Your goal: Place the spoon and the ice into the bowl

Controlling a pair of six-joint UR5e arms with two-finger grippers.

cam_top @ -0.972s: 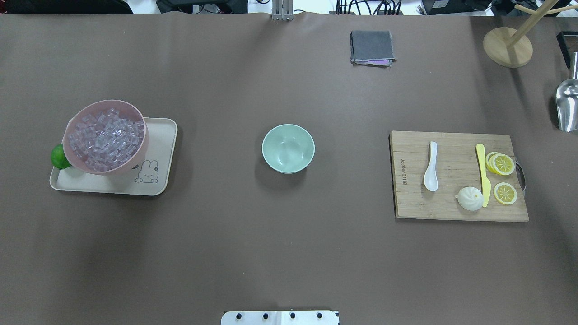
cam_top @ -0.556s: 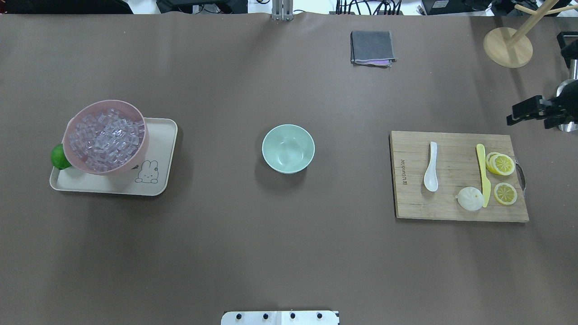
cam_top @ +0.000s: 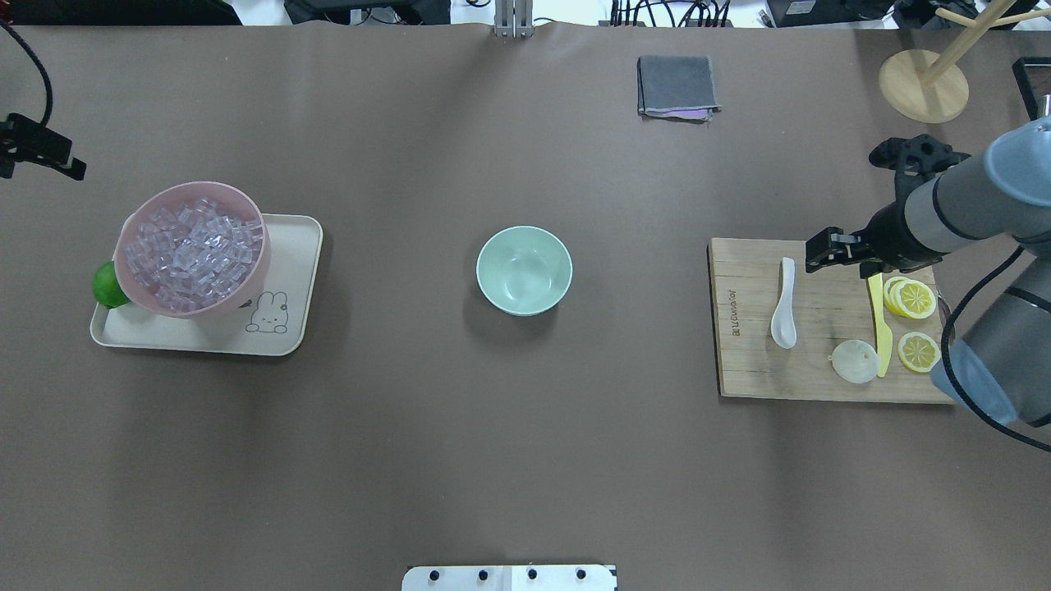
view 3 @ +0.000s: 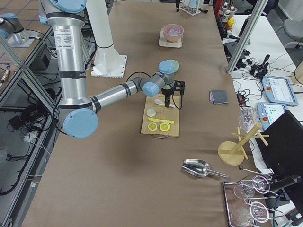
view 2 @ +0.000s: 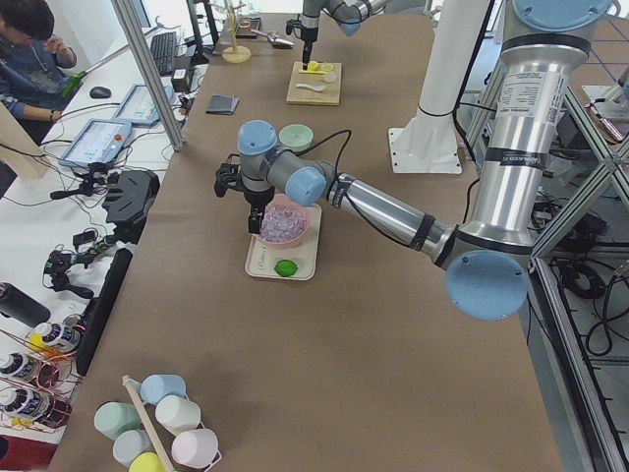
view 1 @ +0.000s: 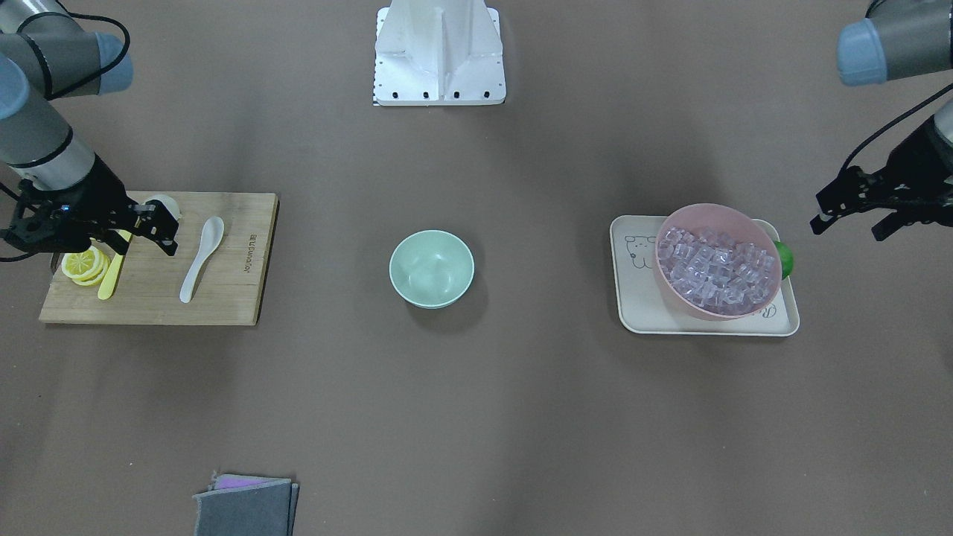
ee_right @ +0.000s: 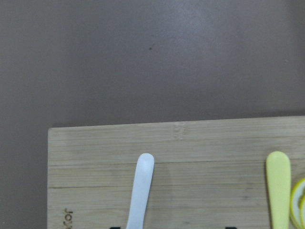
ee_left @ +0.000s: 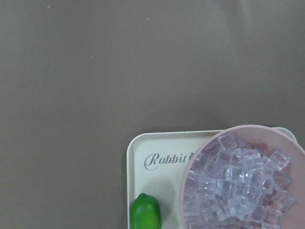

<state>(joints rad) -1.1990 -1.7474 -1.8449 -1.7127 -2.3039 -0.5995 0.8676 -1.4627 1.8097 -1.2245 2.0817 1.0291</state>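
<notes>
The mint-green bowl [cam_top: 524, 275] sits empty in the middle of the table. The white spoon [cam_top: 784, 316] lies on the wooden cutting board [cam_top: 821, 373] toward the table's right end, with its scoop toward the robot's edge and its handle toward the far edge. On the same board are a yellow plastic knife [cam_top: 878, 328], lemon slices [cam_top: 911, 297] and a small white bun [cam_top: 854, 361].

The right gripper [cam_top: 839, 256] hangs over the board's far side, above the tip of the spoon's handle. Its fingers are spread wide and hold nothing.

The ice [cam_top: 193, 250] is heaped in a pink bowl [cam_top: 193, 187] on a cream rabbit tray [cam_top: 297, 254] toward the table's left end, with a lime [cam_top: 105, 285] tucked against the pink bowl. The left gripper [view 1: 847, 231] hovers just off the tray on the side nearer the left end. Its fingers are apart and empty.

A folded grey cloth [cam_top: 676, 84] lies near the far edge.
</notes>
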